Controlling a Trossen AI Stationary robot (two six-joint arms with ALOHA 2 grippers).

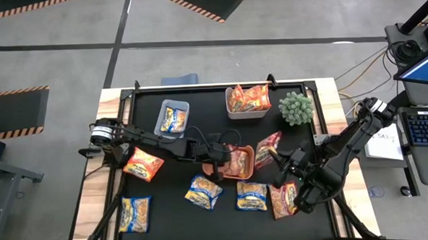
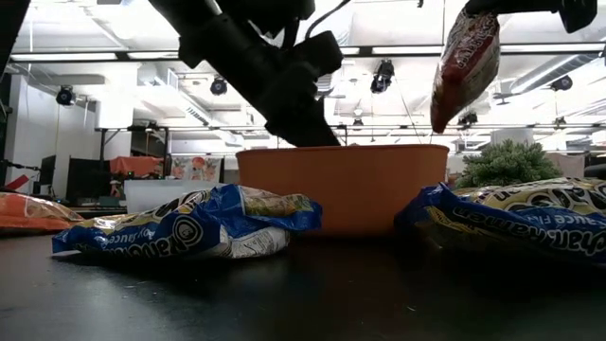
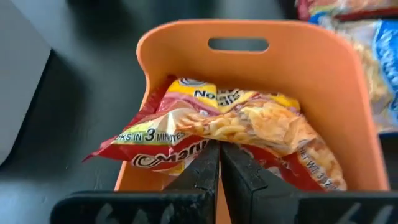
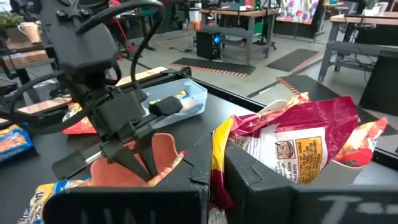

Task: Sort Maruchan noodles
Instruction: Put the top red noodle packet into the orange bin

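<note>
The orange bin (image 1: 246, 164) stands at the table's middle with a red Maruchan packet (image 3: 236, 127) lying in it. My left gripper (image 3: 219, 154) reaches into the bin from the left, shut, its tips at that packet. Just right of the bin, my right gripper (image 4: 217, 158) is shut on another red packet (image 4: 298, 146), held up in the air (image 2: 464, 66). Blue packets (image 1: 203, 191) (image 1: 251, 196) (image 1: 135, 214), an orange one (image 1: 143, 165) and a red one (image 1: 283, 201) lie flat on the black mat. My left gripper's shut fingertips (image 3: 208, 155) meet the near edge of the red packet (image 3: 186, 146) in the orange bin, slanting down from the table's left. Whether they pinch any wrapper I cannot tell. The packet lies crumpled against the bin's floor and far wall. My right gripper pinches the red packet's sealed end (image 4: 219, 140) between its two fingers, coming nearly level from the table's right. The packet is lifted clear and hangs down beside the orange bin, its lower end (image 2: 440, 118) free in the air.
A clear bin (image 1: 172, 118) with a blue packet stands at the far left of the mat. A white bin (image 1: 248, 100) with orange packets stands at the far middle, a small green plant (image 1: 295, 108) to its right. A blue packet lies near the front left.
</note>
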